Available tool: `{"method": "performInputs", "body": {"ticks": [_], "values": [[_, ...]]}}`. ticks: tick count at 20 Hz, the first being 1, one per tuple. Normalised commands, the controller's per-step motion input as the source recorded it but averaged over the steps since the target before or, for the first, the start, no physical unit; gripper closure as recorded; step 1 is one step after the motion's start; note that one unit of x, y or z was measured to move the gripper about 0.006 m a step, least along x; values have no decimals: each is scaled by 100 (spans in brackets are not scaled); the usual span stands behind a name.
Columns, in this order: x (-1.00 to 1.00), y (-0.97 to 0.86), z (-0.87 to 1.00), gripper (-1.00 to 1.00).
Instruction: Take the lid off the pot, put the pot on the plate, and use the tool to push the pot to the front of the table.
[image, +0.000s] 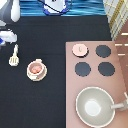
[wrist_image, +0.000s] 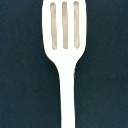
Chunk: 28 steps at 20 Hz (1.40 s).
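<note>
Reading the exterior view as a clock with 12 at its top: my gripper (image: 7, 36) hangs out at roughly 10 o'clock, near the left edge of the table (image: 50, 35). Honestly I can't tell from here whether it's open or closed, and I don't see it carrying anything

The tool (image: 14, 55) lies flat on the black surface just toward 5 o'clock of my gripper, close but apart from it. Its slotted head points to 6 and its handle back to 12. The wrist view is filled with it (wrist_image: 64, 60), slots and handle dead centre, so I'd say I'm parked here to line up on it

The lid (image: 79, 49) is already off. It sits on the stove top (image: 90, 82) at about 2 o'clock, where the fourth burner would be, covering that spot next to the three bare burners (image: 103, 51). That keeps it well out of the way of the working area

The pot (image: 36, 69) is open, reddish inside showing, a bit toward 9 of centre. It looks seated on the plate (image: 30, 76), whose cream rim rings it. My guess is that step is done. The pair sits near the tool, toward its 4 o'clock

The sink sits at 5 o'clock, not involved
</note>
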Motion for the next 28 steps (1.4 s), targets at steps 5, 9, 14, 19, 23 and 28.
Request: {"method": "performInputs", "body": {"ticks": [5,9,14,19,23,28], "values": [[-36,3,-61,-100],[-34,3,-66,-100],[-45,1,-58,-100],[-35,0,-34,100],[-33,0,-24,100],[-29,-2,-22,100]]}}
